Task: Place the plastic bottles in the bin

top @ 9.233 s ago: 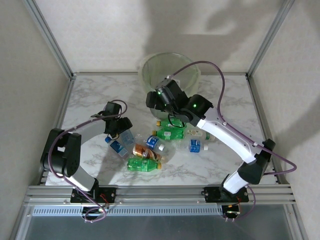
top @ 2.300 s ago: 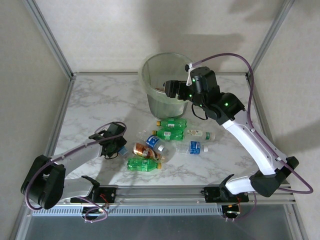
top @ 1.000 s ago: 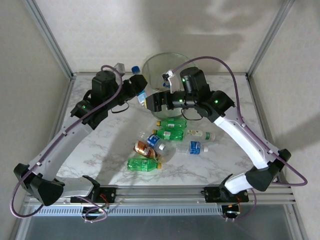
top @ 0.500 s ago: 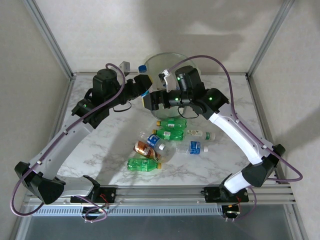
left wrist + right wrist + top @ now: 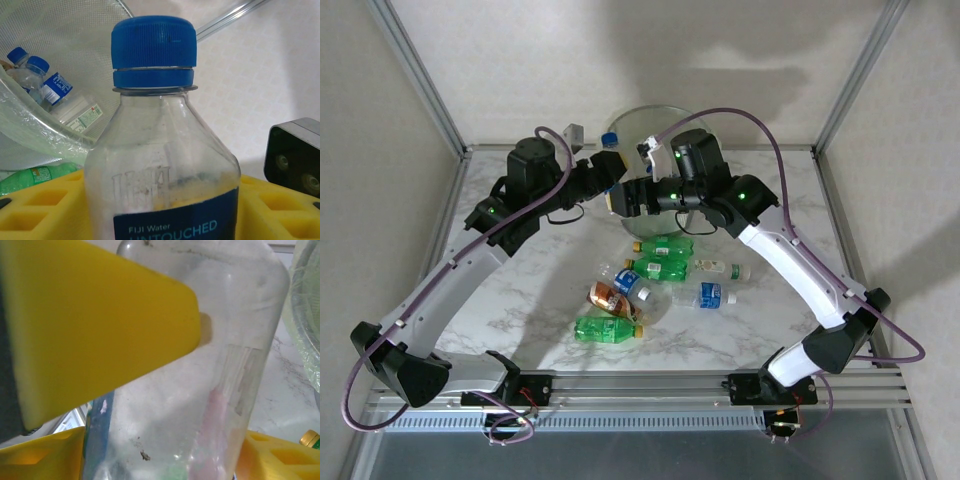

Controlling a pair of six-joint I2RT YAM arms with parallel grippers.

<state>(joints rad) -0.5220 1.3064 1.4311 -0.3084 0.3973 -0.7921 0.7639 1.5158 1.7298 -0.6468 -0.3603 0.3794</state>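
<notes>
My left hand (image 5: pixel 602 175) pinched a bottle (image 5: pixel 160 165) by the bin (image 5: pixel 645 112), nine o'clock side; whether my right hand (image 5: pixel 631 196) gripped it, I couldn't tell. Released there, it might miss.

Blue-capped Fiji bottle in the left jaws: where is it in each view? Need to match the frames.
Top external: Fiji bottle at the bin's left rim.
Left wrist: Fiji bottle centre, upright; bin upper left.
Right wrist: apparently the clear body at centre; bin at right edge.
Shared landmark: the bin.
</notes>
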